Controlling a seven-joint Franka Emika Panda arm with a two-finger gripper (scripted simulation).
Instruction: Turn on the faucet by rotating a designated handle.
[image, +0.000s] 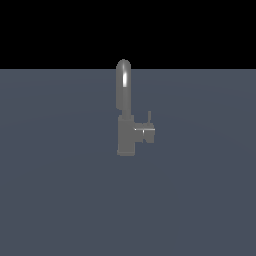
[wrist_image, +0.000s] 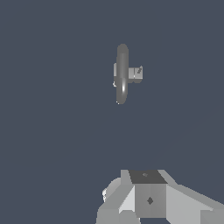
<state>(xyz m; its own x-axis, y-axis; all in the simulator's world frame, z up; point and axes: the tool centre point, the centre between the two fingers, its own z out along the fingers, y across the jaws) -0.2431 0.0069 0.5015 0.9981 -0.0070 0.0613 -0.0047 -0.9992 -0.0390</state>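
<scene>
Standing upright, faucet (image: 125, 127); handle (image: 144, 131) juts toward exterior view's right; jaws' state indiscernible.

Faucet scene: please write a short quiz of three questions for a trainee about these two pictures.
1. True or false: the gripper touches the handle.
2. In the exterior view, the handle sticks out from the faucet body toward which side? A) left B) right
3. Fill in: the thin lever pin on the handle points ____.

Key: 1 false, it is apart from it. 2 B. 3 up.
</scene>
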